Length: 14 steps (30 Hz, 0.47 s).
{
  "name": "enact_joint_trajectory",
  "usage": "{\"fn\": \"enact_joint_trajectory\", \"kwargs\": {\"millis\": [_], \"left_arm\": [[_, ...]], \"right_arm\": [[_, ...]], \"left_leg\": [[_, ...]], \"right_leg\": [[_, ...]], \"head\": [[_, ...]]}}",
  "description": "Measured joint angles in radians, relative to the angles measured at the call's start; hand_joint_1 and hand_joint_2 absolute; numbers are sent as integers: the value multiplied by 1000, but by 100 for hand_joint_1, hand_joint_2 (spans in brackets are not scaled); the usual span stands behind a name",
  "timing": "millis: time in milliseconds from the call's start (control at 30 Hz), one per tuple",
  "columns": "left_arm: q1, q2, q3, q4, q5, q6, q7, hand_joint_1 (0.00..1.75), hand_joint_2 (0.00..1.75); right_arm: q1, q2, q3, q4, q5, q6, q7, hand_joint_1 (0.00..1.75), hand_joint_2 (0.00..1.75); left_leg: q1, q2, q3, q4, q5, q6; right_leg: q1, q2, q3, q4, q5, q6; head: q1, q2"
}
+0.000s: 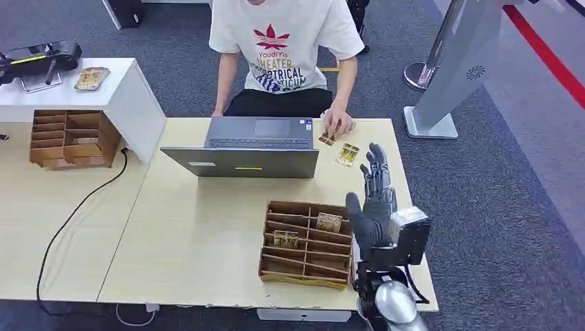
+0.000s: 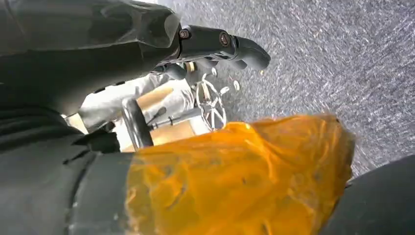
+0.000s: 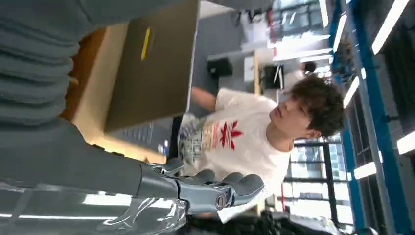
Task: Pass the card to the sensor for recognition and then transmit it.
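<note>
Right now my right hand (image 1: 376,200) stands raised in the lower right of the head view, palm upright and fingers spread, holding nothing, just above the right end of the wooden divider tray (image 1: 303,243). In the right wrist view that same hand (image 3: 215,191) stretches flat along the bottom of the frame, fingers straight and bare.

My left hand (image 2: 220,46) appears in its own wrist view, its dark fingers extended over grey carpet with nothing between them; an orange translucent blur covers the lower part of that frame.

One card (image 1: 348,154) lies flat on the light wooden table (image 1: 200,227), above and slightly left of my raised fingers in the frame. It is a small rectangle with a tan and gold pattern under a glossy surface. A second card (image 1: 327,138) of the same look sits just left of it, under the person's hand (image 1: 337,124). Two more patterned cards (image 1: 329,221) stand in the tray's compartments.

A grey laptop (image 1: 252,146) sits open at the centre of the frame, its back toward me. The person in a white printed T-shirt (image 1: 283,41) sits behind it at the top.
</note>
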Motion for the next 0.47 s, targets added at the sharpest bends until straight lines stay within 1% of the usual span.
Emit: {"fn": "enact_joint_trajectory", "kwargs": {"millis": [67, 167, 233, 367, 467], "left_arm": [[1, -2, 11, 0, 8, 3, 0, 0, 0], [2, -4, 22, 0, 10, 4, 0, 0, 0], [2, -4, 27, 0, 10, 4, -2, 0, 0], [2, -6, 37, 0, 13, 3, -3, 0, 0], [1, -8, 42, 0, 18, 3, -4, 0, 0]], "right_arm": [[52, -6, -14, -43, -81, 79, -11, 0, 0], [115, -12, -30, -84, -165, 201, -22, 0, 0], [151, -14, -38, -101, -199, 269, -31, 0, 0], [211, -24, -44, -118, -259, 369, -39, 0, 0], [237, -36, -44, -120, -283, 410, -49, 0, 0]], "left_leg": [[0, 0, 0, 0, 0, 0], [0, 0, 0, 0, 0, 0], [0, 0, 0, 0, 0, 0], [0, 0, 0, 0, 0, 0], [0, 0, 0, 0, 0, 0]], "right_leg": [[0, 0, 0, 0, 0, 0], [0, 0, 0, 0, 0, 0], [0, 0, 0, 0, 0, 0], [0, 0, 0, 0, 0, 0], [0, 0, 0, 0, 0, 0]], "head": [[0, 0], [0, 0], [0, 0], [0, 0], [0, 0]]}}
